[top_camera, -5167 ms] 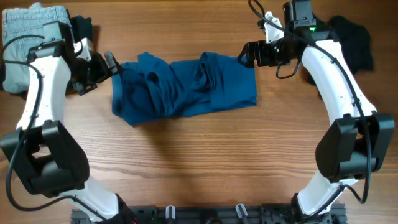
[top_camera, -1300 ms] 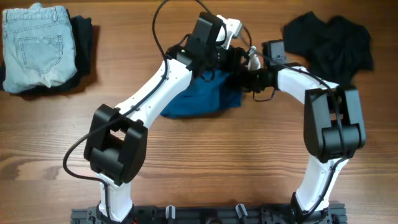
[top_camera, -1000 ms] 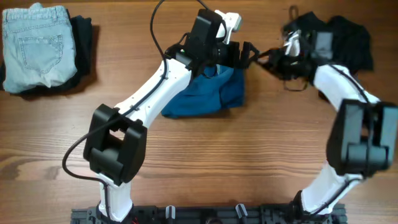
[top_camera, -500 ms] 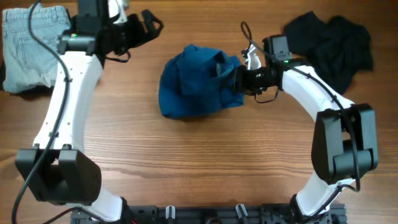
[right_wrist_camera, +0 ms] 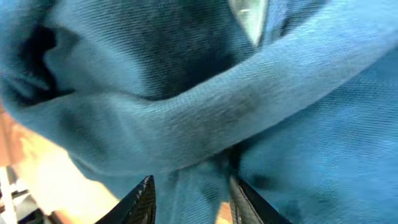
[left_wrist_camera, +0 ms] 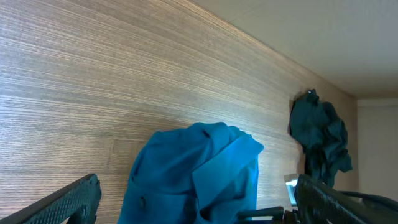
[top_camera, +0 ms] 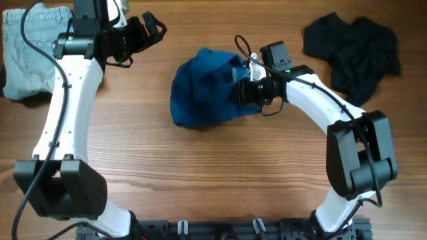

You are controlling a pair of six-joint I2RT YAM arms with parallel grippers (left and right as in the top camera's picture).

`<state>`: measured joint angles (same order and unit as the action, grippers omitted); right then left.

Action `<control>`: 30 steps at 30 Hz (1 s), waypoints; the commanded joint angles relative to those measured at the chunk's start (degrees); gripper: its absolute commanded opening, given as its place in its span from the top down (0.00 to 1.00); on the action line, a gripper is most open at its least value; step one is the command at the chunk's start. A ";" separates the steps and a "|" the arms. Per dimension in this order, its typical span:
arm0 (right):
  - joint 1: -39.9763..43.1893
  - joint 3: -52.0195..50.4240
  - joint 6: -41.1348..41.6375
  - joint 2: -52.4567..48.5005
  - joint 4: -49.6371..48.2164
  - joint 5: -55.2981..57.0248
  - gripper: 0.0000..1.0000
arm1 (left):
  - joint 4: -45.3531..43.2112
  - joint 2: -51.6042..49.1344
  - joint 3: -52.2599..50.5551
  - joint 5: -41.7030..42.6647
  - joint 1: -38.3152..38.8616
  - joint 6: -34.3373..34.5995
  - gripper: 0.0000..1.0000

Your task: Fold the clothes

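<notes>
One deep-blue heap, the clothes (top_camera: 200, 90), sits bunched on the wooden bench (top_camera: 213, 173) in the overhead view, a little above centre. The right claw (top_camera: 237, 91) is pushed into the heap's right edge, and the right arm (top_camera: 320, 100) curves in from the lower right. From above, its fingertips are buried in cloth. The left claw (top_camera: 151, 29) is at the upper left, well apart from the blue heap, spread wide and holding nothing. Pale jeans (top_camera: 27, 33) lie folded in the top left corner, partly behind the left arm (top_camera: 63, 100). A crumpled black garment (top_camera: 353, 47) lies at the upper right, apart from the right arm.

In the left wrist view the two dark fingers (left_wrist_camera: 65, 202) stand at the lower corners of the frame, far apart. Between them show bare bench, and the blue heap and a bit of the right claw farther off. The heap sits at the bottom centre, and the black garment lies at the right, beyond it.

In the right wrist view blue fabric fills nearly the whole frame. A thick fold runs across the middle, and a gathered strand of it drops between the two fingertips (right_wrist_camera: 142, 198) at the bottom edge, touching both. The fingers stand partly apart; whether they pinch the cloth or merely bracket it I cannot tell.
</notes>
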<state>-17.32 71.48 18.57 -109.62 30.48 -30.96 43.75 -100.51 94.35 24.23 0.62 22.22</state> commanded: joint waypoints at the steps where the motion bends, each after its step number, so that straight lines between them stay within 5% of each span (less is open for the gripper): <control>1: -0.28 -0.72 -0.44 -2.67 -0.07 2.69 0.61 | 0.33 0.20 0.17 -0.11 -0.11 -0.81 0.00; 7: -1.01 -0.68 -0.35 -4.37 -1.27 -0.07 0.84 | 0.90 0.20 0.17 -0.13 -0.11 -0.83 0.00; 19: -1.05 -0.68 -2.08 -4.37 -1.33 -9.46 0.71 | 0.92 0.20 0.17 -0.13 -0.11 -0.98 0.00; 24: -1.05 -0.68 -2.16 -4.37 -1.03 -9.40 0.96 | 0.92 0.20 0.17 -0.13 -0.11 -0.98 0.00; 30: 0.72 0.31 -2.19 -2.95 -1.05 -6.97 0.96 | 0.92 0.20 0.17 -0.13 -0.11 -0.98 0.00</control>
<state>-17.85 71.29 17.26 -113.38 29.21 -38.57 44.62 -100.51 94.35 24.23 0.62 22.17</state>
